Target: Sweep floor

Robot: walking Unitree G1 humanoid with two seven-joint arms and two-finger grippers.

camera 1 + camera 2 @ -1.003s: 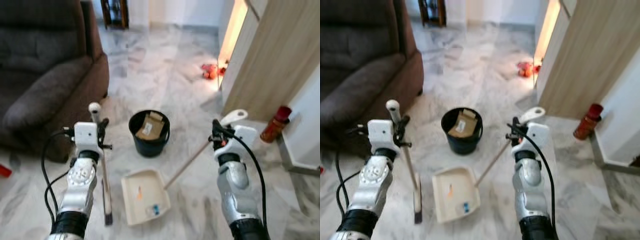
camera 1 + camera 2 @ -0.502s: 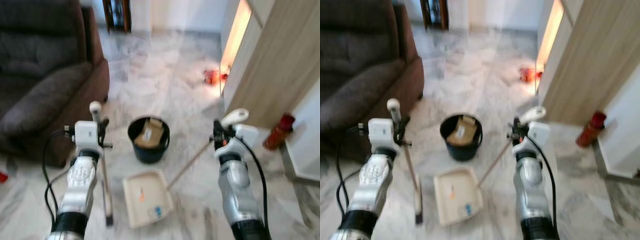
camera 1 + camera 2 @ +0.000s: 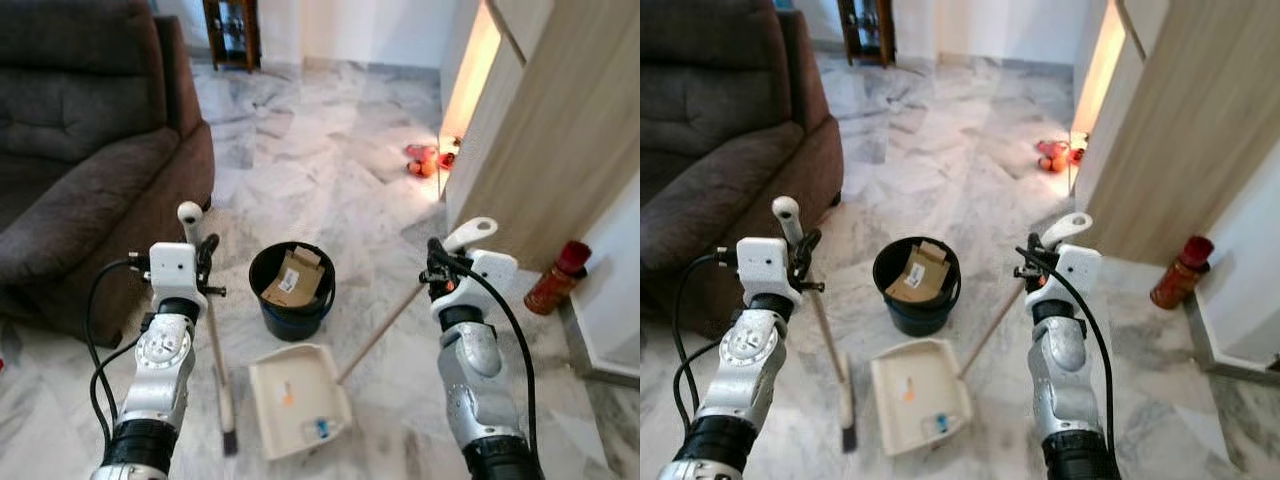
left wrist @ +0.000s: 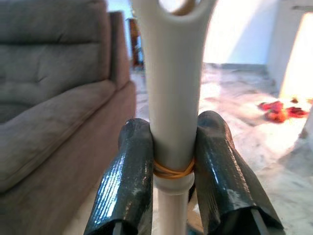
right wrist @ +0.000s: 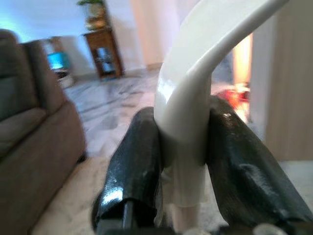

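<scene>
1. Left gripper (image 4: 171,191), frame left: fingers pinching broom (image 3: 215,350) handle; bristles on floor, lower left.
2. Right gripper (image 5: 183,171), frame right: clamped on dustpan (image 3: 298,402) handle; pan bottom centre, below bucket (image 3: 291,292).

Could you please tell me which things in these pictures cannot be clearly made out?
- Small bits in the dustpan: too small in the eye views to identify.
- Broom bristles: seen edge-on, tiny.
- Red items by the doorway: distant, washed by glare.
- Bucket contents under the cardboard: hidden.
</scene>
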